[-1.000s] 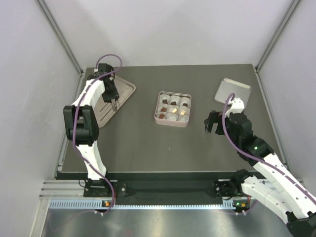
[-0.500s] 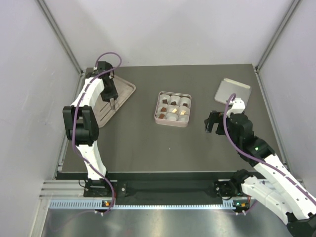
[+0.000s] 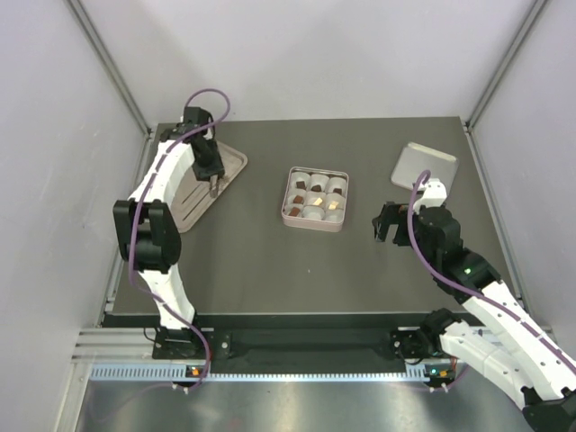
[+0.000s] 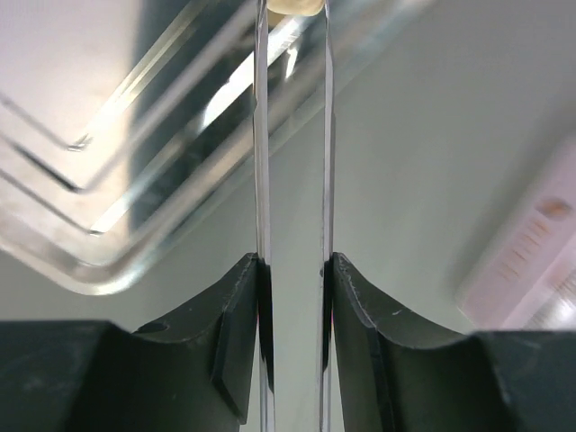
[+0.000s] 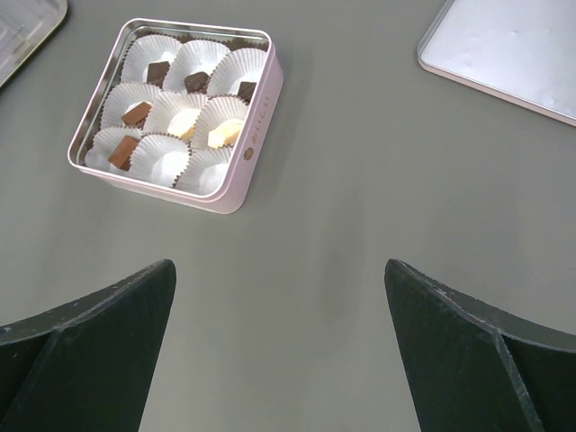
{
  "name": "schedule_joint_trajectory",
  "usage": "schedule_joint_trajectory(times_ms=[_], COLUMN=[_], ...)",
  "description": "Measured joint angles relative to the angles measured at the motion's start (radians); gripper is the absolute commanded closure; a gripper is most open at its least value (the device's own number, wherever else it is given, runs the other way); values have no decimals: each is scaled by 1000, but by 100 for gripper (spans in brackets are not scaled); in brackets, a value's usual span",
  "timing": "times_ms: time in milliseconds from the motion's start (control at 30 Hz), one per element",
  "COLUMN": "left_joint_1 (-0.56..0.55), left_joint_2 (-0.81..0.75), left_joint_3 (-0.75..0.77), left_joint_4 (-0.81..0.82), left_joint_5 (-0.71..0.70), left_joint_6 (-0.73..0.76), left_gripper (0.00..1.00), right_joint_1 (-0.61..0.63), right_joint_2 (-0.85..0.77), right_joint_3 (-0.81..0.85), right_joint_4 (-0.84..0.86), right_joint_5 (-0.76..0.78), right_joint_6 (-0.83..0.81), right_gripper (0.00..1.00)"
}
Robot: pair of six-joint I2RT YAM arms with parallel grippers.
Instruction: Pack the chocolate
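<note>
Mostly done: tin on counter holds seven chocolate pieces in paper cups; two near cups bare. Left claw clamped on thin tongs over tray edge, not yet at tin. Right claw apart, empty, beside tin. Lid off.

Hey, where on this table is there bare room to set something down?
Widest: the bare table between the pink tin and the arm bases. Narrower strips lie between tin and tray, and between tin and lid. Crowded: the tray's edge facing the tin, under the left fingers.
</note>
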Motion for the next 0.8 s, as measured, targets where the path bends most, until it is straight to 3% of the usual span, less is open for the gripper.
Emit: schedule_joint_trajectory(times_ms=[500, 800], left_joint_1=[-459, -611], left_joint_2=[-253, -299], left_joint_3=[-15, -172], left_joint_4=[-3, 21], left_joint_5=[111, 128], left_joint_6=[-1, -42], left_gripper=[61, 62], right_joint_1=[0, 0], right_joint_2=[-46, -58], right_joint_3=[2, 18], right_joint_4=[-46, -83], right_joint_5=[4, 10], right_joint_6=[10, 21], right_gripper=[0, 0])
